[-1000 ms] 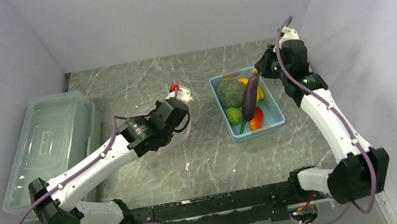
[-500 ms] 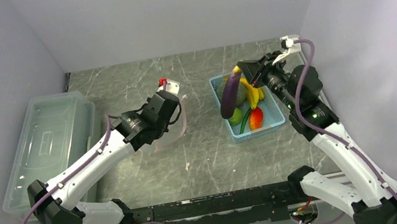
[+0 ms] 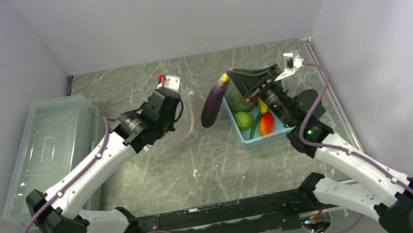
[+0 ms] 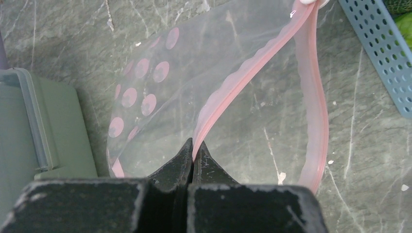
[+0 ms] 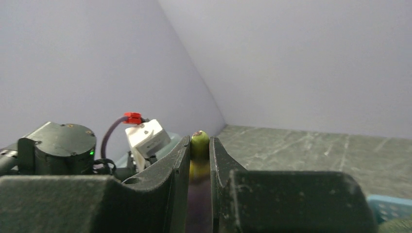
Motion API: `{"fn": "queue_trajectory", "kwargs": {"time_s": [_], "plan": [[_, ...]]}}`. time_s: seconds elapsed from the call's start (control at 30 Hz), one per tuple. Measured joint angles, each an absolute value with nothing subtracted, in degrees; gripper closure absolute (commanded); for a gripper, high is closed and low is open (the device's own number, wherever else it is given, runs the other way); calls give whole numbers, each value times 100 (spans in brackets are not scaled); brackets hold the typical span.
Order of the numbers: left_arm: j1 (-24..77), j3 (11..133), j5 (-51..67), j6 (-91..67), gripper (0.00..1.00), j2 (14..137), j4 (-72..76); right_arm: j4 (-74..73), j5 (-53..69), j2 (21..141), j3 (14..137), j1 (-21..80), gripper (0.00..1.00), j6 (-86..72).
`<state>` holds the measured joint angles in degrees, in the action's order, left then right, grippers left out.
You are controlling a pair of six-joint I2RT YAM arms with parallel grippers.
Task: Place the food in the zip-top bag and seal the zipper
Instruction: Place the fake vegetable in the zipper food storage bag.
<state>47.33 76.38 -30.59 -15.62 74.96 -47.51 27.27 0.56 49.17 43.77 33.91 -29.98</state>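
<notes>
Glossy curved eggplant (image 3: 214, 101), floppy clear bag (image 4: 204, 58)

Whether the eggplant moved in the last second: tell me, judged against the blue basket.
Yes. The eggplant, held in the right gripper, has moved left: it hung over the blue basket, now it hangs beyond the basket's left wall.

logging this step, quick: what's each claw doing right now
Left claw: shut on the pink zipper strip of the clear plastic zip-top bag.
Right claw: shut on the purple toy eggplant.
</notes>
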Motion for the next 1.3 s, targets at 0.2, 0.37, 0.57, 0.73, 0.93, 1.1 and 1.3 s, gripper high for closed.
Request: {"fn": "queue_trajectory", "kwargs": {"time_s": [0.2,0.37,0.57,0.73,0.93,1.1,1.3], "plan": [[4731,7773,-2963,-1675,100,7553,-4788,3645,-154,5247,4320,3813,100,-3070],[4729,7817,-2856,-1769,100,7585,-4807,4167,-370,5509,4320,4104,100,-3015],[4716,8031,-2794,-1813,100,7596,-4877,4797,-642,5996,4316,4445,100,-2799],[4683,8103,-2757,-1828,100,7594,-4880,5122,-786,6246,4086,4821,100,-2467],[4578,8103,-2696,-1824,100,7594,-4877,5221,-869,6235,3669,5061,100,-2128],[4447,8101,-2657,-1824,100,7581,-4877,5092,-805,5957,3371,5111,100,-1986],[4285,8099,-2609,-1824,100,7518,-4873,4582,-392,5535,3336,5116,100,-1892]]}}
